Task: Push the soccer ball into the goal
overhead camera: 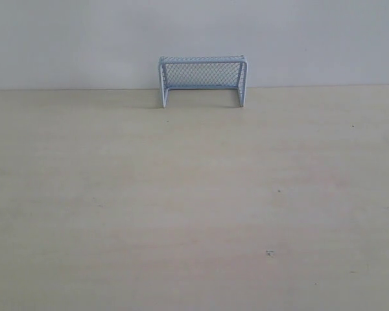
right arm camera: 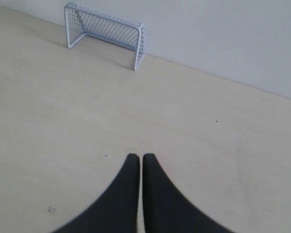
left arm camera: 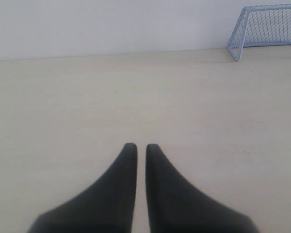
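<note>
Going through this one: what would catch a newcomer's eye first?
The goal stands alone at the far edge of the table, against the wall. No soccer ball shows in any view. Each wrist view shows dark fingers nearly closed: the left gripper and right gripper, both well short of the goal.

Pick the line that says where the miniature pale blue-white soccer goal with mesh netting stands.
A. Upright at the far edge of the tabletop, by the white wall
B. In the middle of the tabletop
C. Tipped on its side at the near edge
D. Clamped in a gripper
A: the pale blue-white mesh goal stands upright on its posts where the light wooden tabletop meets the white wall, with its open mouth facing the exterior camera.
</note>
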Controlling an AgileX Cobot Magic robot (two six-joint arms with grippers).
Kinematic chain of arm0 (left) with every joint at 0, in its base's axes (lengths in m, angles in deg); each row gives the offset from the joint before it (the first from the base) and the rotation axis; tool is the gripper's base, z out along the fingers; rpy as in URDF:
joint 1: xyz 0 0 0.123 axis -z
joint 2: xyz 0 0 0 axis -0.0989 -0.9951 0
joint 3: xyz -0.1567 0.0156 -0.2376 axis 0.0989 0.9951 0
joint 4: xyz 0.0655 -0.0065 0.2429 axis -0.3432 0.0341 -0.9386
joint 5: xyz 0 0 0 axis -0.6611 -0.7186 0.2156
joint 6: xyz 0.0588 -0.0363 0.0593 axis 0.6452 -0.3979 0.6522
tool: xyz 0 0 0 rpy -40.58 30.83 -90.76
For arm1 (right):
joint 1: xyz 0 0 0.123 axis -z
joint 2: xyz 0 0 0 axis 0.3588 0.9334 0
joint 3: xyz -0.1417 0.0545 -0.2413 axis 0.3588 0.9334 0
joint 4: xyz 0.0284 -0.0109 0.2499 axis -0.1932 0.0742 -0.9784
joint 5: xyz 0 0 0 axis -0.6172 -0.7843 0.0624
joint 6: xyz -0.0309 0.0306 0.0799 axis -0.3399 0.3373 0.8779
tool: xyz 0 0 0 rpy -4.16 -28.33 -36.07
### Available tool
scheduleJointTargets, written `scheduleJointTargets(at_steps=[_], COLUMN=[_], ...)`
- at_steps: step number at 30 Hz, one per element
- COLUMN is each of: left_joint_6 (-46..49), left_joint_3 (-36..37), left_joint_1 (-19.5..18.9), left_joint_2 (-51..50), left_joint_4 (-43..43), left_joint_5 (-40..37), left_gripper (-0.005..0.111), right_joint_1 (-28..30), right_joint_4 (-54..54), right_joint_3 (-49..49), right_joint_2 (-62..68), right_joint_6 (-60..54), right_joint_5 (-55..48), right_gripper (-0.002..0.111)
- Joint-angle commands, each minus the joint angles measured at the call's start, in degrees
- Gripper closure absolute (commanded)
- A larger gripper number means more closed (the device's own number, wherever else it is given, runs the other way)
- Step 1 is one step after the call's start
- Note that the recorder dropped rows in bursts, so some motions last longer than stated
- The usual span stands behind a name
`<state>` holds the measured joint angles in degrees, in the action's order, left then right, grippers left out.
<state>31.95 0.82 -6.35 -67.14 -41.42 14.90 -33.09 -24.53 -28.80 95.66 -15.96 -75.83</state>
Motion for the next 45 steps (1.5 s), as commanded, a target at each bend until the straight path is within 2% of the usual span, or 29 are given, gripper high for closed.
scheduleJointTargets(at_steps=[1,17,45], left_joint_6=[-0.5,-0.5,-0.5], left_joint_3=[-0.2,-0.2,-0.2], left_joint_1=[-0.3,-0.3,-0.3], left_joint_2=[0.2,0.2,0.2], left_joint_4=[0.4,0.4,0.4], left_joint_5=[0.7,0.7,0.7], left_gripper=[0.100,0.100,0.100], right_joint_1=[0.2,7.5,8.2], right_joint_4=[0.1,0.0,-0.1], right_joint_3=[2.5,8.5,27.5], right_joint_2=[-2.6,-9.5,-20.9], right_joint_6=[0.3,1.9,4.4], right_joint_5=[3.9,7.3,21.1], right_gripper=[0.108,0.108,0.108])
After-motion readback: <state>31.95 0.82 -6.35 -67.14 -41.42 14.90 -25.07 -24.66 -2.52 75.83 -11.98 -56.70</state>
